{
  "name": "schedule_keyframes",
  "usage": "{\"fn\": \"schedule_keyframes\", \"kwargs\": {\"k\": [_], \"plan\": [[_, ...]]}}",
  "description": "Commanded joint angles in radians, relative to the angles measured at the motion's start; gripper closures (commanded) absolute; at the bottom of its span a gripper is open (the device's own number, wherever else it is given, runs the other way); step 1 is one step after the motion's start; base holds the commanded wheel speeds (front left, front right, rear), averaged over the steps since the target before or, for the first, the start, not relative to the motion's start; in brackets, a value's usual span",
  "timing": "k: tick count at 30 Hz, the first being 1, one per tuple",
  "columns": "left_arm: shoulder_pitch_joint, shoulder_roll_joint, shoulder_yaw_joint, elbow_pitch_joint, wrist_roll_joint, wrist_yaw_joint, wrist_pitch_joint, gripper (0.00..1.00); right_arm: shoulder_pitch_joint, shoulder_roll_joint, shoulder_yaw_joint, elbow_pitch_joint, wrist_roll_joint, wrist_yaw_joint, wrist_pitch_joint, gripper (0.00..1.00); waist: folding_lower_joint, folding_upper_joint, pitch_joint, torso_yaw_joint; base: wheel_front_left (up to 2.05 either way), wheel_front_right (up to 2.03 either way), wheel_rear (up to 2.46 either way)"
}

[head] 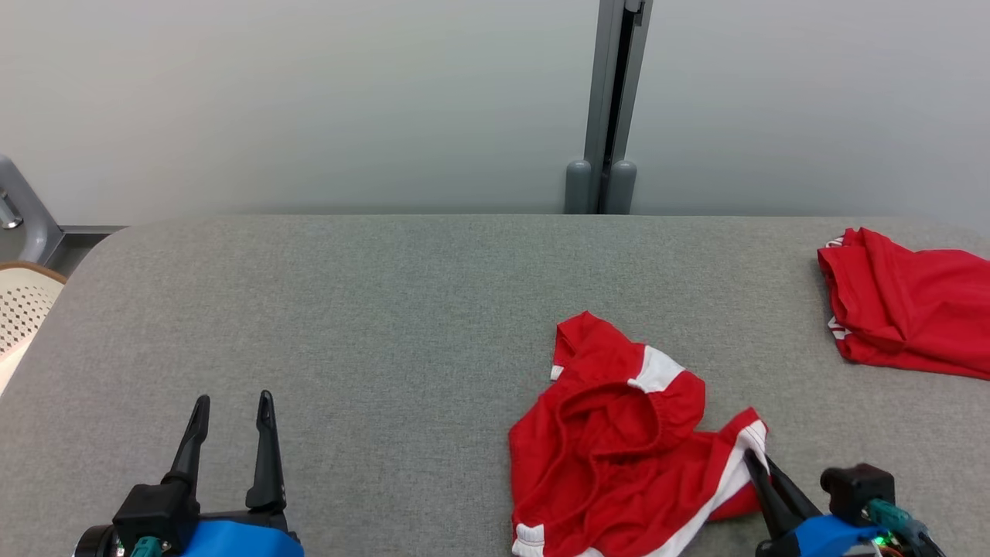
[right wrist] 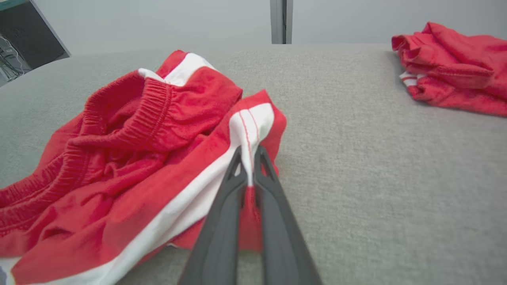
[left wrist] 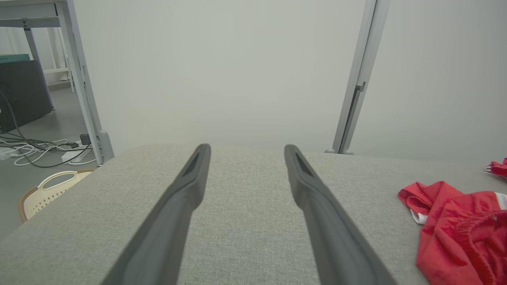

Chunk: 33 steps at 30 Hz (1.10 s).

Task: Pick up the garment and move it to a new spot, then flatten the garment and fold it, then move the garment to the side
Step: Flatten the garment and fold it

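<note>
Setting: grey table (head: 387, 309).
Where: red garment (head: 611, 433) crumpled near front edge, right of centre.
Grip: right gripper (right wrist: 248, 152) clamped on its white-striped hem.
Idle: left gripper (head: 233, 400) spread, empty.
Advice: lift slowly; hold looks thin.

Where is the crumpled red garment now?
In the head view the crumpled garment lies right of centre on the grey table, its striped edge pinched by the right pincer.

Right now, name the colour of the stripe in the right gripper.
White stripe, best in right wrist view.
</note>
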Motion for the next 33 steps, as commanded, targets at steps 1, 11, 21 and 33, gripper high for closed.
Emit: {"fn": "schedule_keyframes", "kwargs": {"k": [1,11,21,33], "plan": [[0.010,0.000,0.001,-0.003,-0.005,-0.001,-0.004,0.00,0.039,-0.009,-0.018,-0.026,-0.009,0.000,-0.004,1.00,0.0000,0.0000,-0.002,-0.004,0.00,0.00,0.00],[0.005,-0.005,-0.002,-0.007,-0.001,-0.001,-0.004,0.00,0.127,0.030,-0.152,-0.167,-0.065,0.000,-0.005,0.00,0.0000,0.0000,-0.001,-0.025,0.00,0.00,0.00],[0.003,-0.007,-0.005,-0.010,0.004,-0.002,-0.004,0.00,0.166,0.116,-0.271,-0.443,-0.144,0.000,-0.005,0.00,0.0000,0.0000,-0.003,-0.029,0.00,0.00,0.00],[-0.025,-0.008,-0.089,-0.002,0.008,-0.002,-0.004,0.00,0.186,0.147,-0.297,-0.536,-0.172,0.000,-0.005,0.00,0.0000,0.0000,0.010,-0.058,0.00,0.00,0.00]]}}
